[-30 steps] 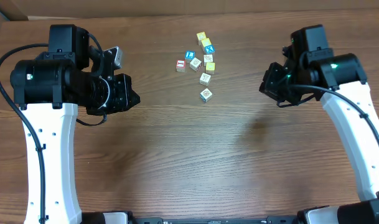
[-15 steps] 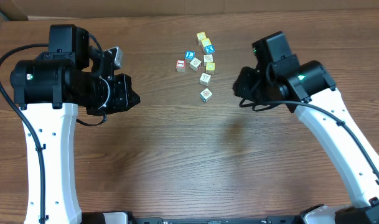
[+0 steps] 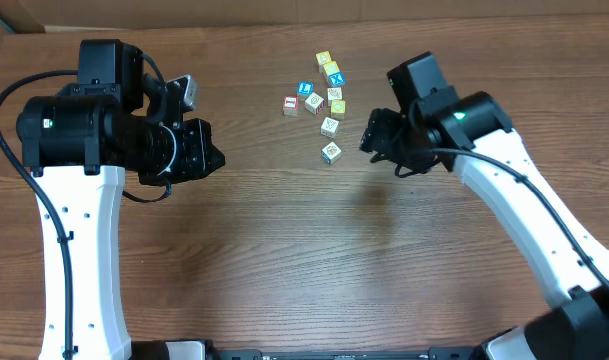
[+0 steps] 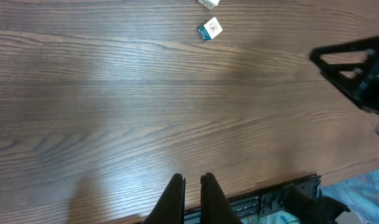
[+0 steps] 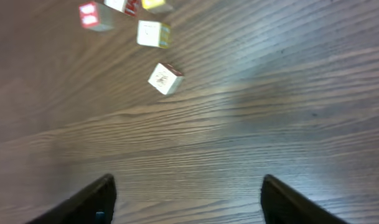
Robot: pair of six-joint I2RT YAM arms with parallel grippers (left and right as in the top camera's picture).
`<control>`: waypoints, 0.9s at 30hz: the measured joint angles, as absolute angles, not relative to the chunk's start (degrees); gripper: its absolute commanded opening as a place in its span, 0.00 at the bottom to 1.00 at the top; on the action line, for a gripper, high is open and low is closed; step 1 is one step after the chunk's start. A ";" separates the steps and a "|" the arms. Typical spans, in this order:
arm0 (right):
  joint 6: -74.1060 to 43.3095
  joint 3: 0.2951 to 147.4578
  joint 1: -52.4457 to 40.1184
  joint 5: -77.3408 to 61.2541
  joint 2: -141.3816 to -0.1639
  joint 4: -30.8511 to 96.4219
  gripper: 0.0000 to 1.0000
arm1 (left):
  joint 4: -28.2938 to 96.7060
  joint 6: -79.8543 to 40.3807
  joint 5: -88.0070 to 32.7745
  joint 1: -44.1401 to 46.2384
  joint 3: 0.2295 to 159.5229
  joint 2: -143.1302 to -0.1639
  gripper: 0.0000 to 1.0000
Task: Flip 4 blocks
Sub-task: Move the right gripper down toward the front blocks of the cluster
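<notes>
Overhead, you see the blocks [image 3: 314, 103] bunched in a loose cluster at the far middle of the wooden surface [image 3: 284, 250]. The blue-faced block [image 3: 305, 89] and the reddish-faced block [image 3: 290, 104] sit near each other on the cluster's left side. Your right tool [image 3: 367, 140] hovers just right of the cluster, near the pale block [image 3: 331, 152] at its near end. The right wrist view shows that tool's 2 fingers [image 5: 93, 199] spread wide, gripping nothing, with the pale block ahead of them. Left wrist view shows your left tool [image 4: 190, 194] closed on nothing, well apart from the cluster.
</notes>
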State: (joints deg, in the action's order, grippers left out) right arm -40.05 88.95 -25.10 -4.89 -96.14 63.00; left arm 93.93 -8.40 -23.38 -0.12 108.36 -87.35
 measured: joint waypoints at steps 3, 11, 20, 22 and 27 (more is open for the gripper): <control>-40.23 88.95 -25.10 -4.60 -98.48 63.00 0.84 | 93.93 -8.40 -23.35 -0.12 108.36 -87.35 0.15; -40.36 88.95 -25.12 -4.47 -104.03 62.57 0.88 | 93.91 -8.23 -23.29 -0.12 108.36 -87.35 0.78; -40.47 88.95 -25.12 -4.49 -104.31 61.78 0.89 | 93.89 -8.56 -21.43 -0.12 108.36 -87.35 0.94; -40.49 88.95 -25.12 -4.47 -104.31 61.32 0.89 | 93.82 -8.58 -20.71 -0.12 108.36 -87.35 0.92; -40.49 88.95 -25.19 -4.47 -104.31 59.35 0.91 | 93.10 -9.06 -18.35 -0.12 108.36 -87.35 0.92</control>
